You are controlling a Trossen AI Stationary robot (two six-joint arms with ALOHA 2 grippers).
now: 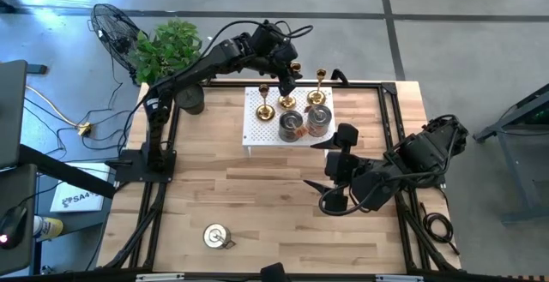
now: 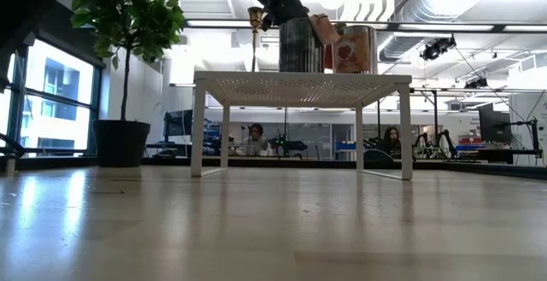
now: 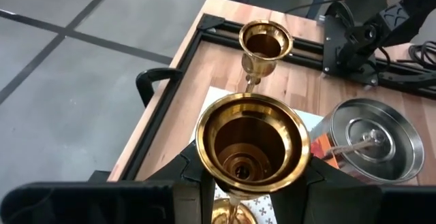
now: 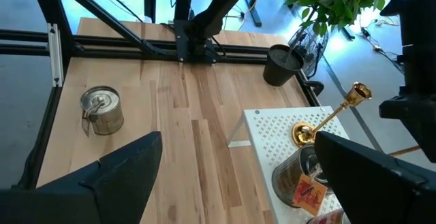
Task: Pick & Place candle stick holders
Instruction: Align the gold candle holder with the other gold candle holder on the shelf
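A white perforated stand (image 1: 257, 128) sits at the table's far middle. On it are three gold candle sticks (image 1: 264, 109), (image 1: 288, 102), (image 1: 319, 96) and two silver-grey cylinders (image 1: 292, 126), (image 1: 318, 121). A third silver cylinder (image 1: 214, 236) stands on the table near the front edge. My left gripper (image 1: 287, 83) reaches over the stand and is shut on the middle gold stick (image 3: 252, 139). My right gripper (image 1: 336, 179) hangs open and empty to the right of the stand, above the table. My left gripper pinches the middle gold stick between its two fingers (image 3: 187, 176), just under the cup's rim (image 3: 204, 163), one finger on each side. The fingers come from above at a slant. The stick is tilted, with its base (image 3: 228, 214) over the white stand; I cannot tell whether the base touches it.
A black plant pot (image 1: 189, 100) with a leafy plant (image 1: 167, 51) stands at the table's far left corner. A black frame rail (image 1: 386, 85) runs along the table's edges. Bare wood lies between the stand and the front cylinder.
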